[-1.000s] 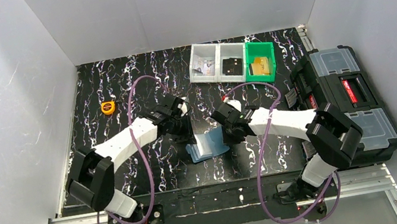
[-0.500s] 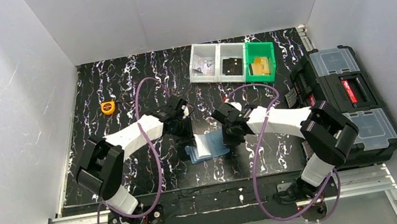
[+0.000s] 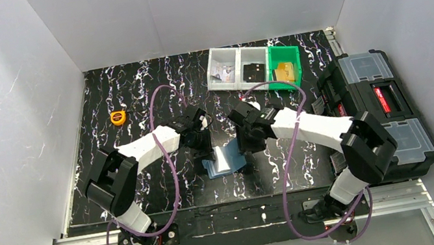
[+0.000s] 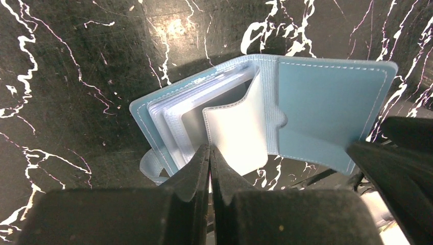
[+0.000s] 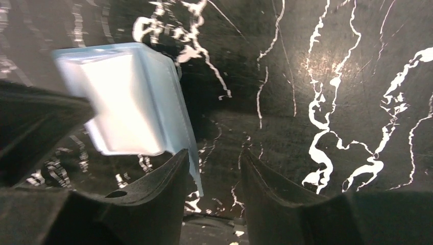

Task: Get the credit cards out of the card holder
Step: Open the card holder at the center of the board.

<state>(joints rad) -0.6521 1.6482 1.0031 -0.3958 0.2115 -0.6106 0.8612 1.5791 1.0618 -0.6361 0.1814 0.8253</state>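
Holder [image 4: 327,102] lies open on the worktop [image 4: 76,76]; left tool [image 4: 209,150] pinched shut at its edge, right tool [image 5: 214,155] open alongside.

You can read no text here; the red label [image 3: 383,99] on the black plastic toolbox [image 3: 355,95] beside the marbled table [image 3: 105,91] is too small.

Dusty-blue card holder [image 3: 223,159] [image 4: 327,102] [image 5: 127,102] lies open on the marbled table [image 3: 131,96], clear sleeves fanned.

Overhead view bright, even, sharp. Right wrist view blurred at left; the holder [image 5: 127,97] glares white. Lamp glare spots the counter [image 5: 327,66].
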